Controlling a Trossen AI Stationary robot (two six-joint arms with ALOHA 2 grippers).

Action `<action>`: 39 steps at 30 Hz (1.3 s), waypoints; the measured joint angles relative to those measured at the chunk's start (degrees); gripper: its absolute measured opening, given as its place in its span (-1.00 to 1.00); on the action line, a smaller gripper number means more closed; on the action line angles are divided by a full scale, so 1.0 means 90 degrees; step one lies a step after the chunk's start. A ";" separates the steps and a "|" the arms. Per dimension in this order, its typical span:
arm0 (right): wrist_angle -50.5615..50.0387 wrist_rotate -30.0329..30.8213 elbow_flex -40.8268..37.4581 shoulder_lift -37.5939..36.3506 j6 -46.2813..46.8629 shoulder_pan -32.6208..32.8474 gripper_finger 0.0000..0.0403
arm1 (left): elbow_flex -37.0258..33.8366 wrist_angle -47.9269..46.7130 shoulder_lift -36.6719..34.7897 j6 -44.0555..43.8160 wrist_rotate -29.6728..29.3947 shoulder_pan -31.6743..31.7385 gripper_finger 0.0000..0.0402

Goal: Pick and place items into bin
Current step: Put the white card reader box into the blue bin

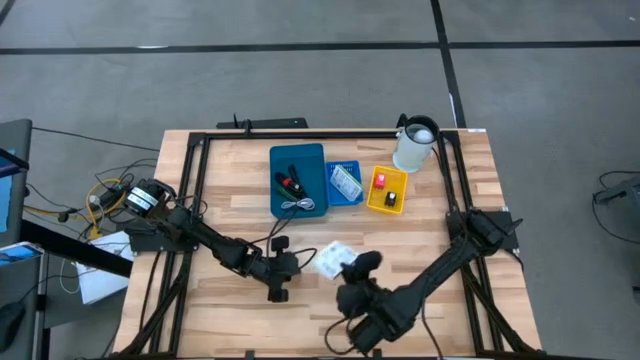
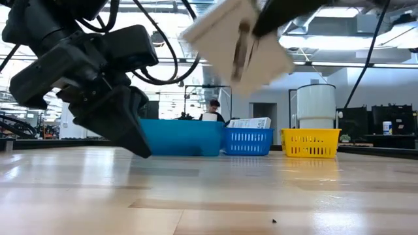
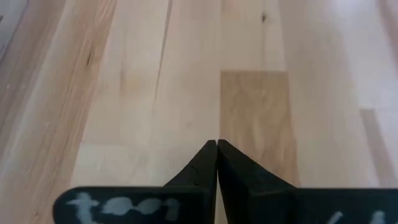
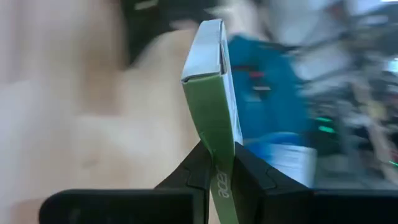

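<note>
My right gripper is shut on a flat white packet with a green edge, held above the table's near middle. In the low view the packet hangs high in the air, tilted. My left gripper is shut and holds nothing, with its fingertips low over bare wood to the left of the packet. A dark blue bin at the far middle holds a coiled whitish cable and black tools with red parts. A small blue basket beside it holds a white printed packet. My right gripper pinches the packet between its two fingers by its narrow green edge, near one end. The packet stands out past the fingertips, edge-on to the wrist camera, and is lifted clear of the table.
A yellow bin with small red and black pieces stands right of the blue basket. A white cylindrical jug stands at the far right. A black frame runs around the table's edges. Bare wood lies near the front.
</note>
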 joint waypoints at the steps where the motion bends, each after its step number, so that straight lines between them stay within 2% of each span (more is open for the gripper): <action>1: -0.0484 0.0337 0.0150 0.0000 0.0415 0.0031 -0.85 | 0.0000 0.0071 0.0000 0.0005 0.0000 0.0000 -1.00; 4: -0.1969 0.1061 0.0516 -0.0002 0.1731 0.0052 -0.85 | 0.0000 0.0214 0.0000 0.0034 0.0000 0.0000 -1.00; 7: -0.3148 0.1482 0.0788 -0.0014 0.3082 -0.0110 -0.85 | 0.0000 0.0319 0.0000 0.0045 0.0002 0.0000 -1.00; 13: -0.3066 0.1018 0.0793 -0.0617 0.2787 -0.0992 -0.85 | 0.0000 0.0334 0.0000 0.0051 0.0021 0.0000 -1.00; 18: -0.2603 0.0120 0.0708 -0.1146 0.2123 -0.1912 -0.85 | -0.0001 0.0224 0.0000 0.0030 0.0027 0.0000 -1.00; 21: -0.2206 -0.0711 0.0713 -0.1438 0.1453 -0.2563 -0.85 | 0.0000 0.0178 0.0000 0.0152 0.0027 0.0000 -1.00; 24: -0.1611 -0.2046 0.0699 -0.1572 0.0586 -0.3287 -0.86 | 0.0000 0.0088 0.0000 0.0333 0.0028 0.0000 -1.00; 27: -0.1041 -0.3667 0.0704 -0.1644 -0.0166 -0.4007 -0.86 | 0.0000 0.0074 0.0000 0.0381 0.0029 0.0000 -1.00; 29: -0.0780 -0.4454 0.0711 -0.1573 -0.0485 -0.4426 -0.86 | 0.0000 0.0076 0.0000 0.0389 0.0029 0.0000 -1.00; 31: -0.0808 -0.4743 0.0694 -0.1513 -0.0649 -0.4788 -0.86 | 0.0000 0.0076 0.0000 0.0396 0.0029 0.0000 -1.00; 37: -0.0968 -0.4956 0.0689 -0.1070 -0.0796 -0.5511 -0.86 | 0.0000 0.0035 -0.0002 0.0396 0.0032 0.0000 -1.00; 39: -0.0828 -0.5317 0.0718 -0.0953 -0.0824 -0.5699 -0.86 | 0.0000 -0.0043 -0.0002 0.0399 0.0034 0.0000 -1.00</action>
